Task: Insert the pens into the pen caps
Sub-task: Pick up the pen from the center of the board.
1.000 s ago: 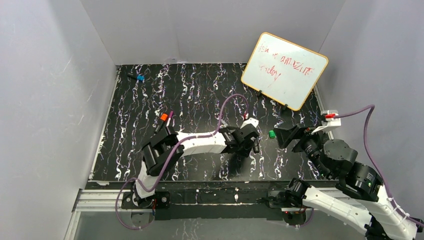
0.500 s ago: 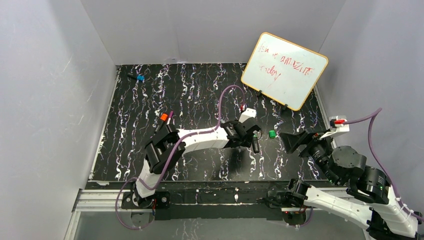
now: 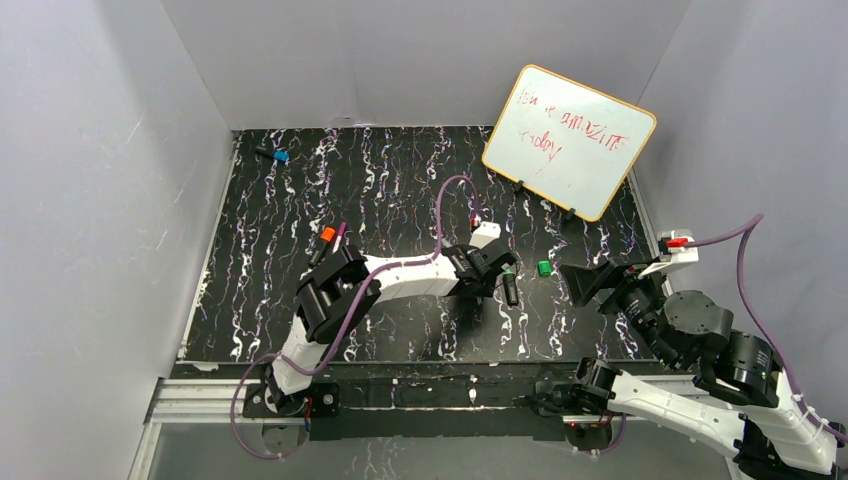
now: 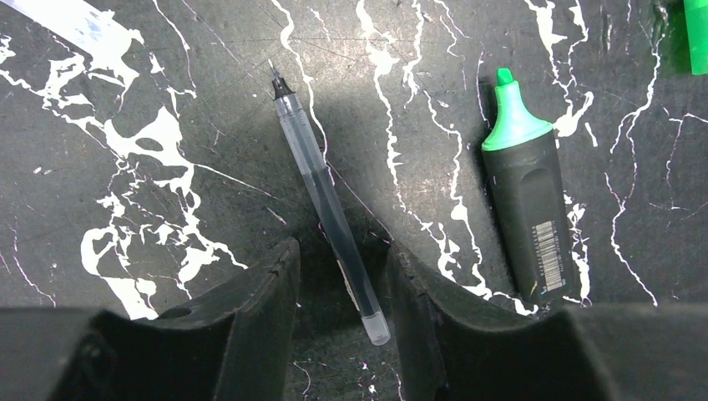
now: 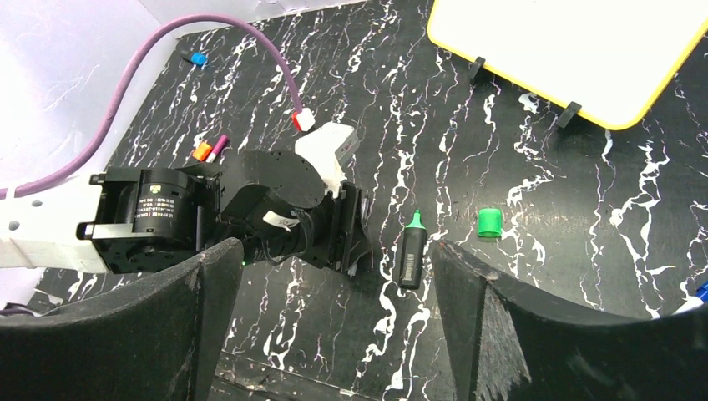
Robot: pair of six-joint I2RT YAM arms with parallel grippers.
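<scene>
Left jaws open astride slim pen (image 4: 321,188) | right jaws open, empty | pen axis along jaws, nib outward

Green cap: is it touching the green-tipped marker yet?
Apart. The right wrist view shows the green cap lying right of the green-tipped marker, with bare table between them; the top view shows the same gap.

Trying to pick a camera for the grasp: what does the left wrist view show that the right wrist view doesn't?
Left wrist only: the slim dark pen lying between the left fingers. Right wrist only: the whiteboard, the blue cap and the left arm itself. Both: the green-tipped marker on the table.
</scene>
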